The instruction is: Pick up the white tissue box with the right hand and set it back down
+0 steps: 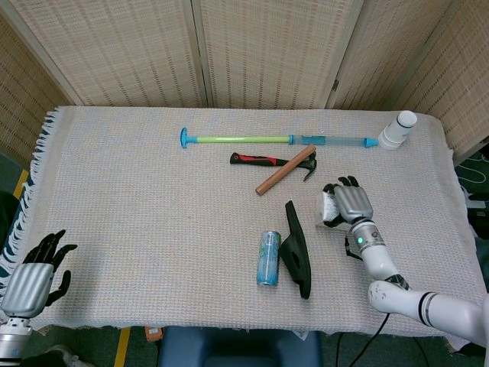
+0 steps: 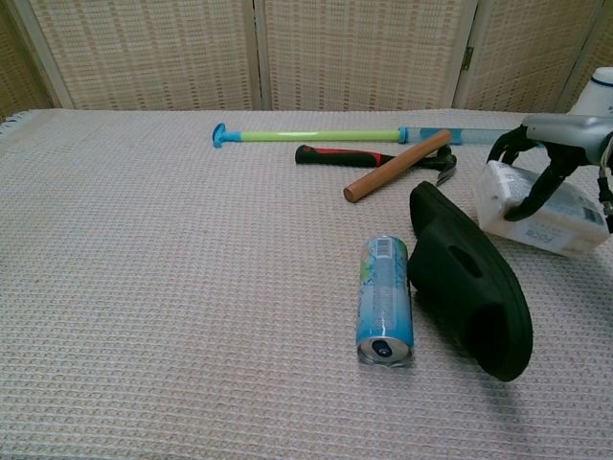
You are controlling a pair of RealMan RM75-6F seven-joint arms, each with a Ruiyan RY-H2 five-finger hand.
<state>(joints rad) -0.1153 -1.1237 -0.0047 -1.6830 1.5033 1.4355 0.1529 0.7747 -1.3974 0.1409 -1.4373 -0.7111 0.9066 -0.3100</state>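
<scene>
The white tissue box point(image 2: 536, 213) is tilted and lifted a little off the cloth at the right, just right of the black slipper. My right hand point(image 2: 554, 153) grips it from above, fingers curled down over its near and far sides. In the head view the right hand point(image 1: 351, 202) covers most of the tissue box point(image 1: 327, 208), so only its left end shows. My left hand point(image 1: 34, 275) hangs open off the table's front left corner, holding nothing.
A black slipper point(image 1: 296, 249) and a lying blue can point(image 1: 268, 258) sit left of the box. Behind are a wooden stick point(image 1: 284, 170), a red-handled hammer point(image 1: 260, 160), a green and blue tube point(image 1: 275, 140) and a white bottle point(image 1: 397, 130).
</scene>
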